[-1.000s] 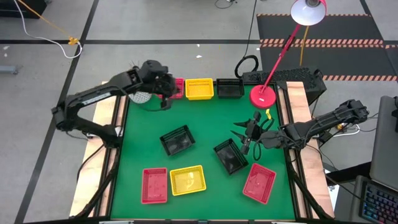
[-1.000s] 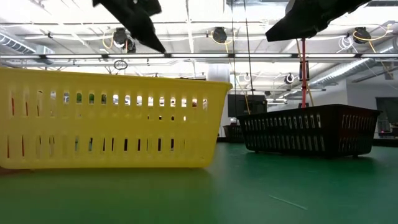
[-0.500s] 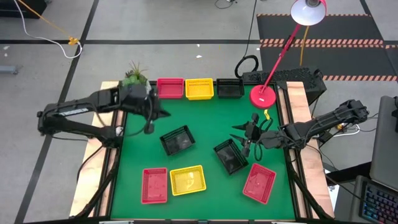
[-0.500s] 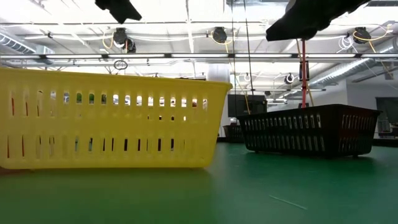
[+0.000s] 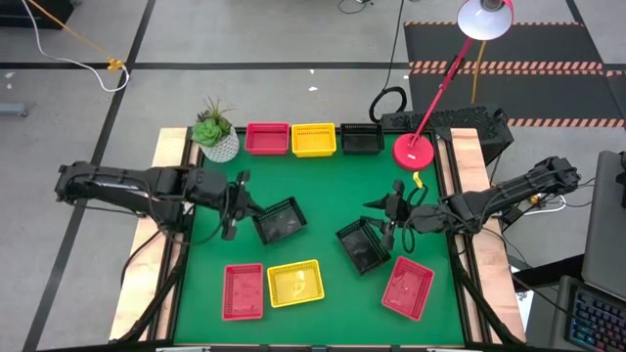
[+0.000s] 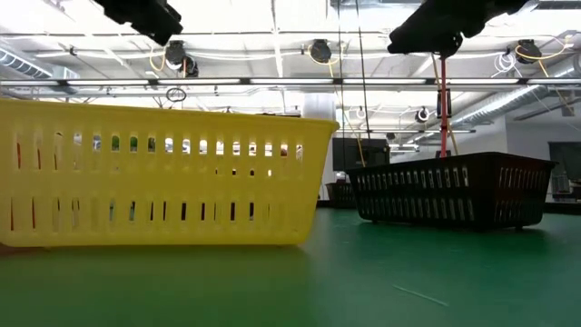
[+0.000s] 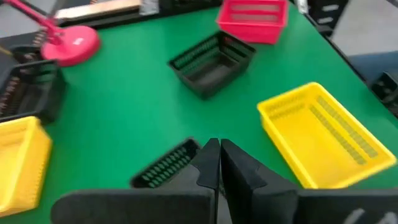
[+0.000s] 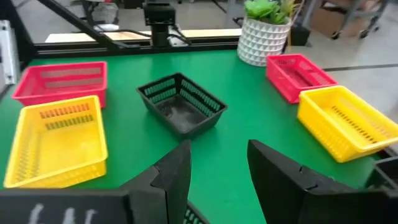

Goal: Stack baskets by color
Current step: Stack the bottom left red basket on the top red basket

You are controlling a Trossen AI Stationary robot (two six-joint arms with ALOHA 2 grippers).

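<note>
Three baskets stand in a row at the table's far edge: red (image 5: 267,138), yellow (image 5: 314,139) and black (image 5: 361,139). Two more black baskets rest mid-table, one on the left (image 5: 280,221) and one on the right (image 5: 363,245). Along the near edge lie a red basket (image 5: 244,290), a yellow one (image 5: 295,283) and another red one (image 5: 408,287). My left gripper (image 5: 246,207) is shut and empty, raised just left of the left black basket (image 7: 165,167). My right gripper (image 5: 381,217) hangs open and empty over the right black basket's far rim.
A potted plant in a white pot (image 5: 216,137) stands at the far left corner. A red lamp base (image 5: 414,150) with its slanting stem stands at the far right. Bare green mat (image 5: 323,186) lies between the far row and the mid-table baskets.
My left gripper has swung away from the red basket at the far edge, toward the near and left side of the table and somewhat down. It now hangs beside the left black basket. The far red basket, then partly covered by the gripper, now shows whole.
</note>
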